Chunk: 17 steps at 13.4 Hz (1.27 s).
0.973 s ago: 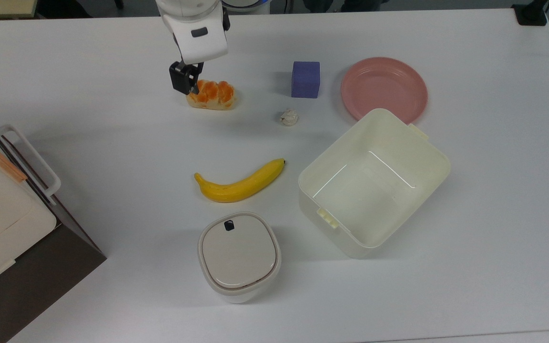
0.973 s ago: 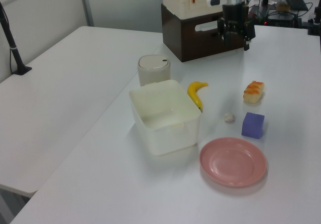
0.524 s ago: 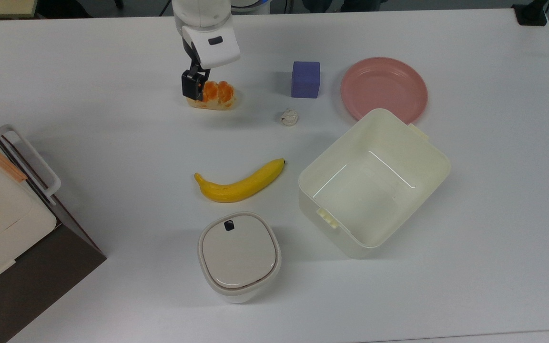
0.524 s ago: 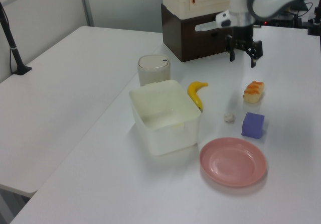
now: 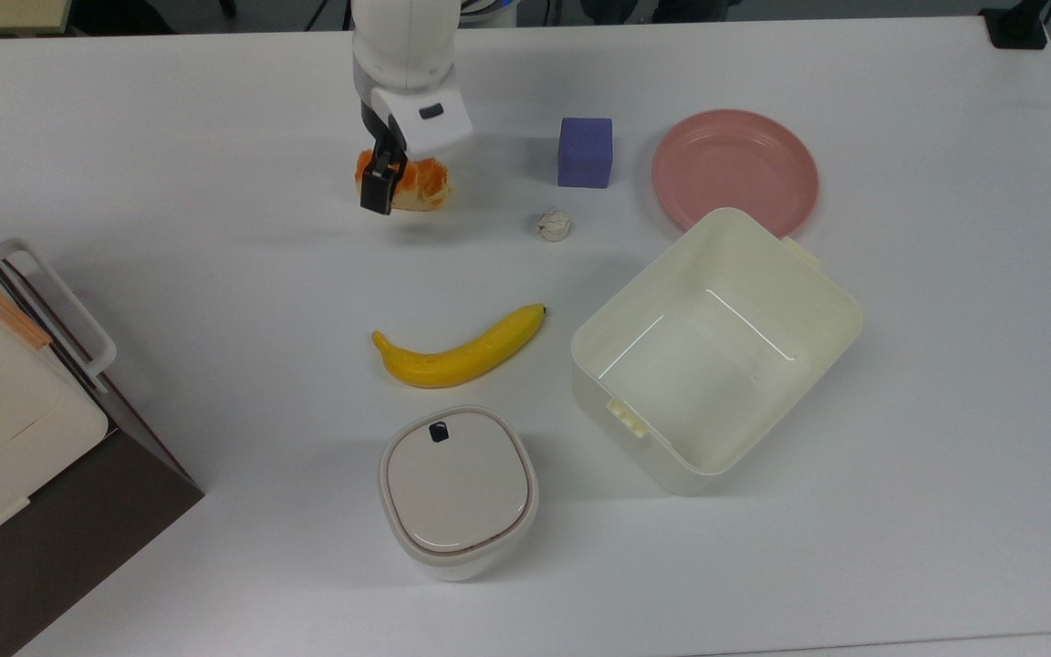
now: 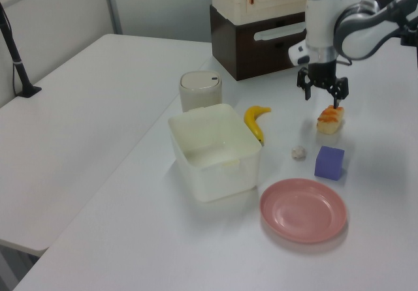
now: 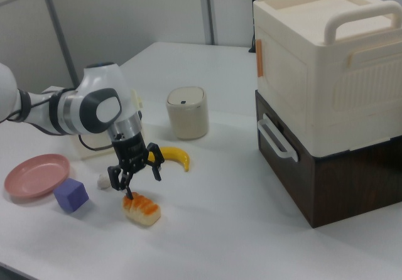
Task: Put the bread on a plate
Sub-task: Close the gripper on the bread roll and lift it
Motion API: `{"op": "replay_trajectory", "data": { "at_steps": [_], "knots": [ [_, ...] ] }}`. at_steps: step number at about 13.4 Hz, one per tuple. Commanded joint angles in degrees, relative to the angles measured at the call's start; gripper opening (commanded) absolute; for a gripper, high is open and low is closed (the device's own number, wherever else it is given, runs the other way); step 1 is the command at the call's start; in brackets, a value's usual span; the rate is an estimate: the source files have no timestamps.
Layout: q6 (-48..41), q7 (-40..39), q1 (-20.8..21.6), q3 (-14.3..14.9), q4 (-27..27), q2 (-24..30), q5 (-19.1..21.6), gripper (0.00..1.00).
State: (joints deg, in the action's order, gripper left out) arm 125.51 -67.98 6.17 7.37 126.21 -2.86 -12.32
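Bread [image 5: 411,185] flat on table, long axis across top view, jaws spread above.

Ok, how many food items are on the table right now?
2. The bread lies under the pincer at the top view's upper middle; the banana lies mid-table, above the lidded canister. The small whitish lump may also be food; I cannot tell.
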Motion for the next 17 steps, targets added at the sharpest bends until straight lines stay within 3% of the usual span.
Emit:
{"op": "replay_trajectory", "data": {
  "at_steps": [1,4,8,9,12,13,17],
  "knots": [
    [2.5,-1.0,0.2,0.3,2.4,-0.5,-2.4,1.0],
    [4.3,-1.0,0.3,0.3,5.9,0.3,-4.8,0.98],
    [4.2,-0.8,0.4,0.3,6.7,0.3,-6.0,0.95],
    [4.2,-0.7,0.5,0.3,7.0,0.3,-6.0,0.9],
    [4.2,0.6,2.2,0.3,6.8,0.4,-6.0,0.51],
    [4.2,1.5,2.4,0.3,6.7,1.0,-6.0,0.46],
    [2.3,5.6,4.7,0.2,5.8,5.1,-5.6,0.46]
  ]
}}
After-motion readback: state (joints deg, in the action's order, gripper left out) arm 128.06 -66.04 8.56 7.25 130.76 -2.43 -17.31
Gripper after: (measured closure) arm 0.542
